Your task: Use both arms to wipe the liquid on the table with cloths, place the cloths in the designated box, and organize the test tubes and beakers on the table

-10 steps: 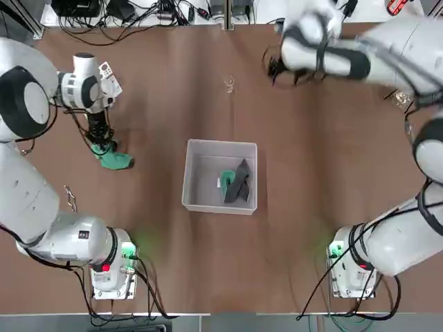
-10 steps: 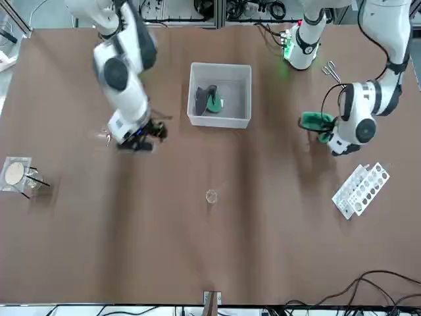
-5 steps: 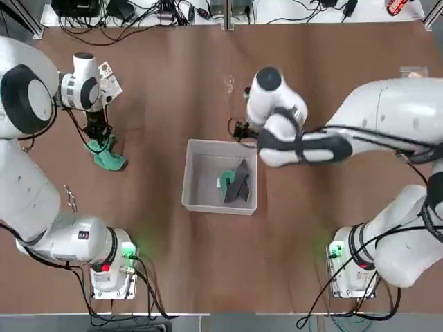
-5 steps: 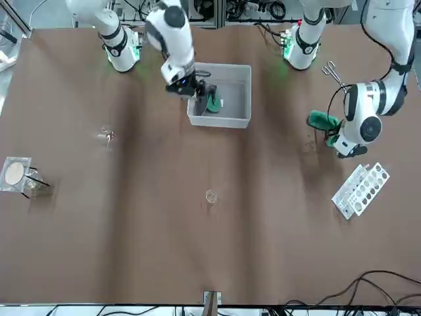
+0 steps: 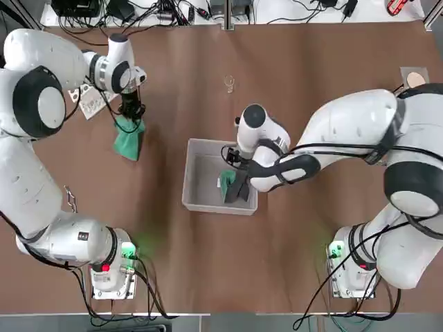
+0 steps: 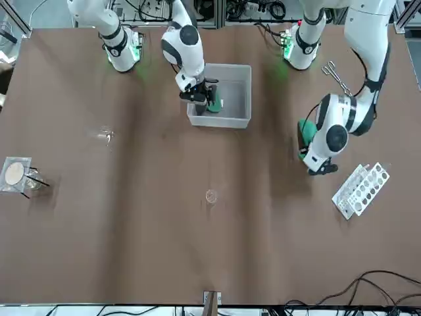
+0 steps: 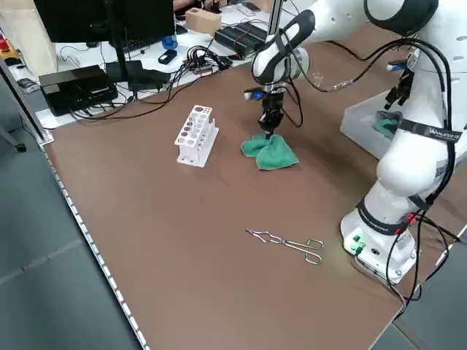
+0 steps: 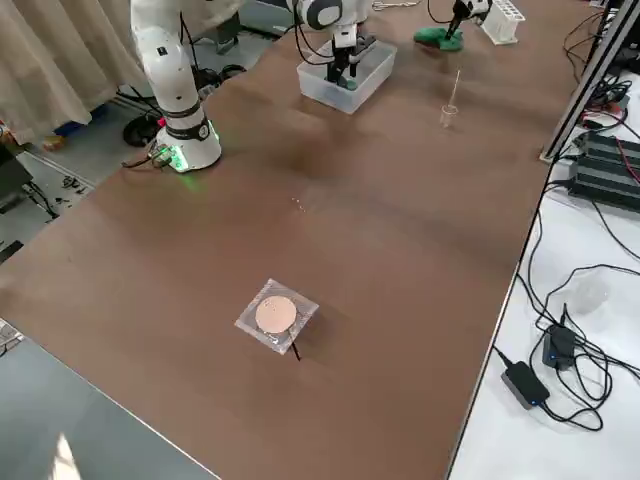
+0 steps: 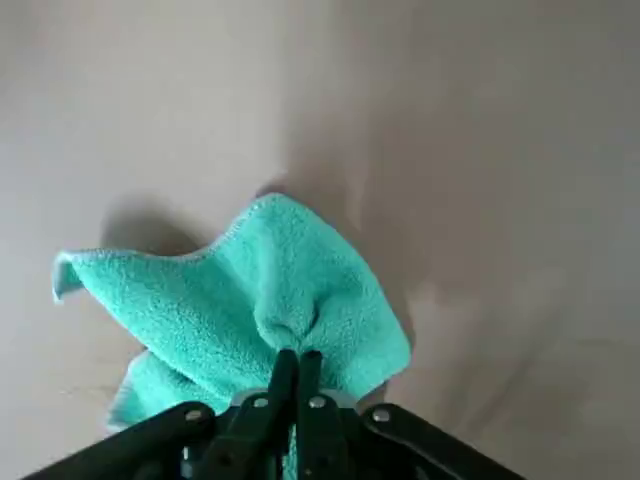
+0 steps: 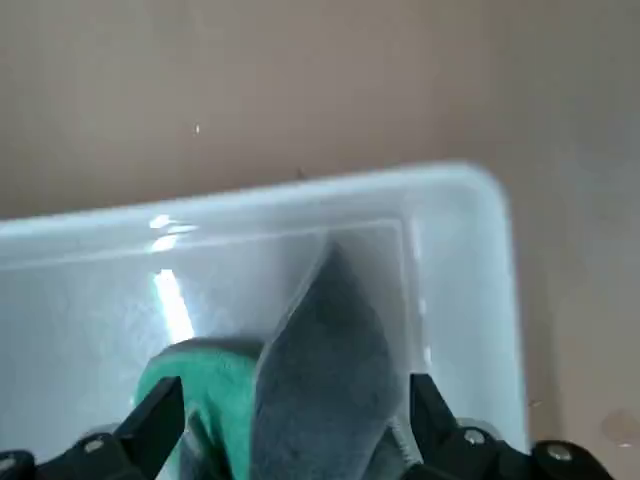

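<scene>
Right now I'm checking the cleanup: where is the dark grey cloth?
In the top view, the dark grey cloth lies inside the box, at its right end beside something green, directly under the right tool.

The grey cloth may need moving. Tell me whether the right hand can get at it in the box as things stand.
Probably yes. The right hand hangs over the open box with its fingers spread, the grey cloth lies uncovered between them, and only a green cloth sits beside it.
</scene>
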`<state>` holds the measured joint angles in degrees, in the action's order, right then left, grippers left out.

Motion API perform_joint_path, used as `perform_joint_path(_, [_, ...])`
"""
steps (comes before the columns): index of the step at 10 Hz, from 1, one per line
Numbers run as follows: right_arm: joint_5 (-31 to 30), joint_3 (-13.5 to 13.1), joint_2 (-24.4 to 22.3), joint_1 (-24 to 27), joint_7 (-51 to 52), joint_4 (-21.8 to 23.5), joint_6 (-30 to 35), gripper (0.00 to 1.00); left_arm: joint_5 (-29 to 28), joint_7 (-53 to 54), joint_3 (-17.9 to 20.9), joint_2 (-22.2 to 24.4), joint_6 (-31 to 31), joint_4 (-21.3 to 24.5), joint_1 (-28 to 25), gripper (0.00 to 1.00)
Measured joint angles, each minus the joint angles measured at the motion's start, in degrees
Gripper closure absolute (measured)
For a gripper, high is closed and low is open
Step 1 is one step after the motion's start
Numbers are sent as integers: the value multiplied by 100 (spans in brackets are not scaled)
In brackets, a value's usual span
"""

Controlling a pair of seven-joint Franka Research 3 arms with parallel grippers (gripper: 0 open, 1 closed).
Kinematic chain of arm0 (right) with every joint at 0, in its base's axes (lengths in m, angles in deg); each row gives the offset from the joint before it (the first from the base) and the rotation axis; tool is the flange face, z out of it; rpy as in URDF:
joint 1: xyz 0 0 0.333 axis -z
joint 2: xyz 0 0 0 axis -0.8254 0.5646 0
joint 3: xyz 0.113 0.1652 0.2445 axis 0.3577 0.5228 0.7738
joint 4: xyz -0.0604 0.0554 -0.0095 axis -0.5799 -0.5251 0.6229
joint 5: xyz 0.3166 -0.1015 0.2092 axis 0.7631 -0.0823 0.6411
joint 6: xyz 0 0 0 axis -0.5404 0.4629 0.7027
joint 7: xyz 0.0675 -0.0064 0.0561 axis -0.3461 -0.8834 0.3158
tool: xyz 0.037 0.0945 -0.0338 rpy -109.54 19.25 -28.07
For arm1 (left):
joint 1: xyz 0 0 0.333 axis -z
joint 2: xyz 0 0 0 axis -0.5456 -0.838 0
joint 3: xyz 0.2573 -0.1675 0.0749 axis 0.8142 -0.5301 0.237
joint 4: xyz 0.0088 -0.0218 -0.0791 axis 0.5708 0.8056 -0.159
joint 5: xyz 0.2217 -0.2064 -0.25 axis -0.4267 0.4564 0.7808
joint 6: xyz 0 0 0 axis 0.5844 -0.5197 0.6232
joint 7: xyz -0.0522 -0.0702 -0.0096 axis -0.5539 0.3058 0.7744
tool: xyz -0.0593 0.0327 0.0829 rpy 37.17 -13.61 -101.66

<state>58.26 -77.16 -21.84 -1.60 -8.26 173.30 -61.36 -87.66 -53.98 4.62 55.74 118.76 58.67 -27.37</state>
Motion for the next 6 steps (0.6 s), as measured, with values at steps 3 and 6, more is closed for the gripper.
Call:
perform_joint_path(3, [-2,-5,291,-170,-40,-205,-7,0,133,-1135,-936,-17,-3,-599,26,96])
perform_joint_path(6, [-2,-25,594,-240,-58,-332,-50,2,133,-1458,-1141,-108,-87,-548,27,96])
